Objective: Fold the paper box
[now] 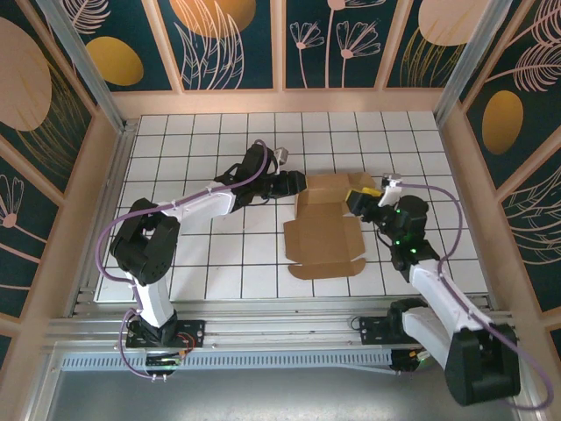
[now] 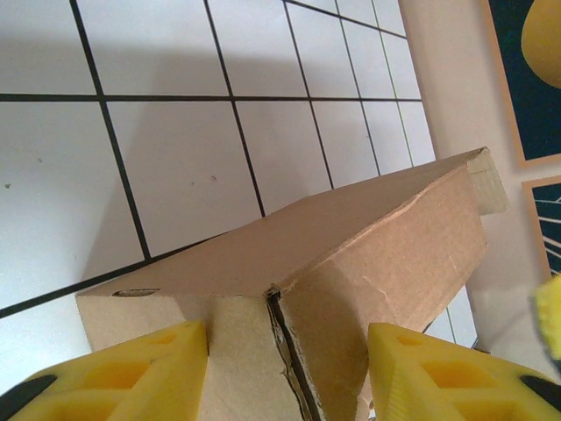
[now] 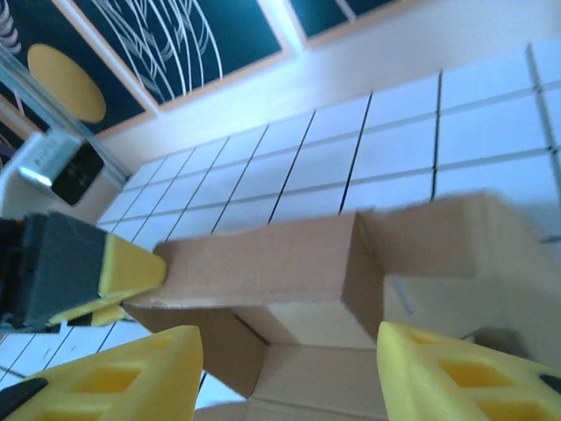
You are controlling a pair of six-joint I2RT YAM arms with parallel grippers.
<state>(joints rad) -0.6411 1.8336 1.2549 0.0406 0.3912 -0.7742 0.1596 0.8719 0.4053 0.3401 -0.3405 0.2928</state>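
The plain brown, half-folded cardboard paper box (image 1: 326,230) lies right of centre on the white gridded worktop (image 1: 188,132), with its raised walls toward the far edge. The left hand (image 1: 296,184) pinches the box's far-left corner between its yellow fingers (image 2: 131,368). The right hand (image 1: 362,198) is at the far-right wall, its jaws partly open.

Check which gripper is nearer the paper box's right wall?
Right. The right gripper is at the right wall of the paper box. The left gripper grips the opposite left wall, across the box.
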